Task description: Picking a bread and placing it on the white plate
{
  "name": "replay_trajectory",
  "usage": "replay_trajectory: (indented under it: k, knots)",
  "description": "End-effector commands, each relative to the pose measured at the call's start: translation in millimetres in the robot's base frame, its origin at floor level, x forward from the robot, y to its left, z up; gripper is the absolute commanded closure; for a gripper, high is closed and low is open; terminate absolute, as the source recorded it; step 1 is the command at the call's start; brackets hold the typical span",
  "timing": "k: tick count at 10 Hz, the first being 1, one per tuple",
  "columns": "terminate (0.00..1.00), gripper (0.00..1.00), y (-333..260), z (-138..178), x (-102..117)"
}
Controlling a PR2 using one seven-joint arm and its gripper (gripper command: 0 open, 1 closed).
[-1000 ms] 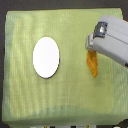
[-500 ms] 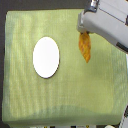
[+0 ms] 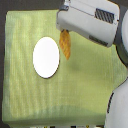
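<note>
The bread (image 3: 65, 44) is a narrow golden-orange loaf. It hangs lengthwise just off the white plate's edge on the exterior view's right. Its upper end disappears under the grey-white arm housing (image 3: 90, 20). My gripper (image 3: 64, 31) holds that end, and the housing covers its fingers. The white plate (image 3: 46, 56) lies flat on the green cloth with nothing on it. A faint shadow lies on the cloth below the bread's lower tip.
A yellow-green cloth (image 3: 75, 95) covers the table, and its front edge runs along the bottom of the view. The robot's white body (image 3: 119, 102) fills the lower corner on the exterior view's right. The arm spans the top of that side.
The arm has carried the bread toward the exterior view's left, from well away from the plate to right beside its edge. The plate has stayed put.
</note>
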Motion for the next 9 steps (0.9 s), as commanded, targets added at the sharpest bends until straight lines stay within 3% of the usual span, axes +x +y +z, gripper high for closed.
replay_trajectory:
  k: [1, 9]
  knots:
    - [0.0, 1.0, 59, -38, -10]
    - [0.0, 1.0, 118, -77, -36]
